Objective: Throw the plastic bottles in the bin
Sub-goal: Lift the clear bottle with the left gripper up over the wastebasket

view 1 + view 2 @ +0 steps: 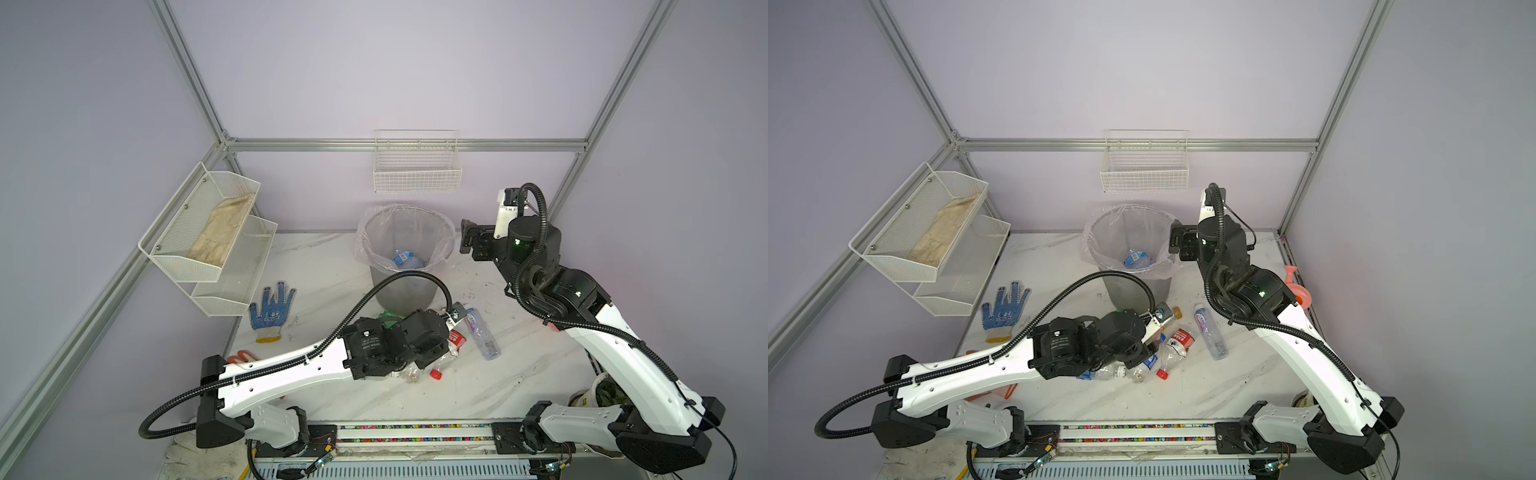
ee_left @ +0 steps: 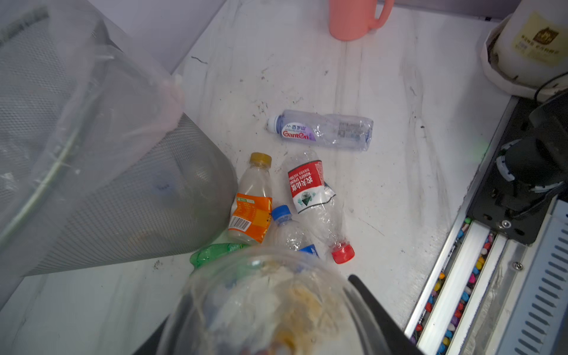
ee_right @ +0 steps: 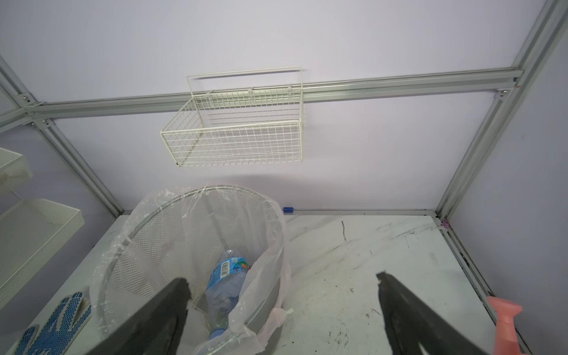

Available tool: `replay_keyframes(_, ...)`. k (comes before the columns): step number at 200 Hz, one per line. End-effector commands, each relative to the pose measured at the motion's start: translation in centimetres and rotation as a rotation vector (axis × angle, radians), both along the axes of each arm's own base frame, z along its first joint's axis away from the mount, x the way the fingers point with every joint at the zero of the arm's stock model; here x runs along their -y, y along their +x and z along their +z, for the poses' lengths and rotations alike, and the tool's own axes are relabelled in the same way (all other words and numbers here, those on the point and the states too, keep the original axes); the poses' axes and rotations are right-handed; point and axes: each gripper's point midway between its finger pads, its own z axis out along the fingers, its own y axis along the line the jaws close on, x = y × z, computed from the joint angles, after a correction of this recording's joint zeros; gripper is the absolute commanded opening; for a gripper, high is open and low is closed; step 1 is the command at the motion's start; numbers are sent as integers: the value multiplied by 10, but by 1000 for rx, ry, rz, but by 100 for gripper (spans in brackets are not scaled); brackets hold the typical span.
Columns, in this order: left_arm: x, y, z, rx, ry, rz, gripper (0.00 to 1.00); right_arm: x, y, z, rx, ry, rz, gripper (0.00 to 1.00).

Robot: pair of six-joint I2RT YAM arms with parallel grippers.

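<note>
I grip a crumpled clear bottle (image 2: 246, 276) in my left hand (image 2: 270, 310), over the other bottles (image 2: 305, 187) lying on the counter (image 2: 399, 153) just in front of the bin (image 1: 405, 286). A blue-labelled bottle (image 3: 226, 276) lies inside it. My right hand (image 1: 467, 239) hangs spread wide, empty, by the bin's right rim.

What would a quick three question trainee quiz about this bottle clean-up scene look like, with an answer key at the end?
1. True or false: the left gripper is closed on a clear bottle.
2. Choose one. The right gripper, raised near the rim of the bin, is: A open and empty, B shut on a bottle, C shut on the bag.
3. Short answer: what colour is the label on the bottle lying inside the bin?

Key: 1 true. 2 A. 3 blue.
</note>
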Motion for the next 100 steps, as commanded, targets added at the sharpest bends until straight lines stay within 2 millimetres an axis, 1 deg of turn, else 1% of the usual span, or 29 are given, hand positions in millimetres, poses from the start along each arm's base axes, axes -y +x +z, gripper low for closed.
replay_keyframes(1, 0, 16, 114, 167, -289, -22, 10, 13, 4, -7, -33, 50, -33, 97)
replay_keyframes(27, -16, 34, 180, 272, -447, -14, 9, 9, 17, -32, -126, 101, 26, 97)
replay_keyframes(43, -30, 43, 222, 331, -536, 3, 2, 4, 22, -48, -179, 112, 55, 97)
replay_keyframes(54, -39, 48, 246, 365, -591, 10, 0, 0, 21, -56, -196, 108, 77, 97)
replay_keyframes(66, -46, 54, 267, 395, -638, 13, 0, 3, 19, -61, -188, 102, 71, 97)
replay_keyframes(83, -55, 58, 292, 435, -691, 13, 0, 12, 11, -56, -138, 117, 56, 97)
replay_keyframes(97, -64, 58, 314, 479, -748, 7, 0, 4, 3, -54, -127, 102, 134, 98)
replay_keyframes(100, -67, 58, 319, 488, -763, 4, 2, 3, 2, -53, -128, 103, 142, 98)
